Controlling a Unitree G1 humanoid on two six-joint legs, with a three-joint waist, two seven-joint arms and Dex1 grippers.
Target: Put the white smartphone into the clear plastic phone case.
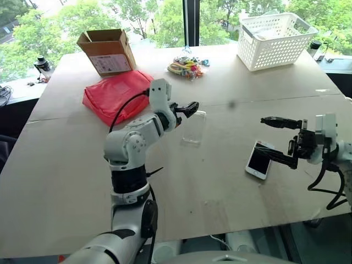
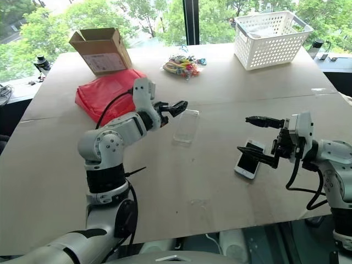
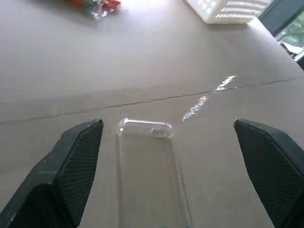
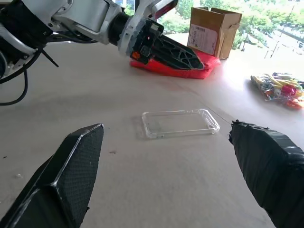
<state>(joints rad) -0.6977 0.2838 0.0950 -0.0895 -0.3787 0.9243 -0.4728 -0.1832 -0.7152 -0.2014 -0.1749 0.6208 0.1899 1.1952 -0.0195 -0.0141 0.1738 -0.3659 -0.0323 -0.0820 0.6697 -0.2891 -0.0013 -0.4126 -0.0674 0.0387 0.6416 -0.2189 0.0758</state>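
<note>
The clear plastic phone case [image 1: 193, 129] lies flat on the wooden table [image 1: 66, 181] near its middle. My left gripper [image 1: 187, 108] hovers just above the case's far left end, open, with nothing between its fingers [image 3: 76, 166]. In the left wrist view the case [image 3: 149, 161] lies on the table below the gap between them. To the right, the white smartphone [image 1: 259, 160] lies screen up on the table. Right beside it, my right gripper [image 1: 276, 139] stands open and empty, one finger above the phone and one beyond its far end. The right wrist view shows the case [image 4: 180, 122] and the left gripper [image 4: 173, 51] beyond it.
A red bag [image 1: 115, 93] and an open cardboard box [image 1: 107, 50] sit at the back left. A heap of colourful small items [image 1: 188, 67] lies at the back centre, and a white basket [image 1: 275, 39] stands at the back right.
</note>
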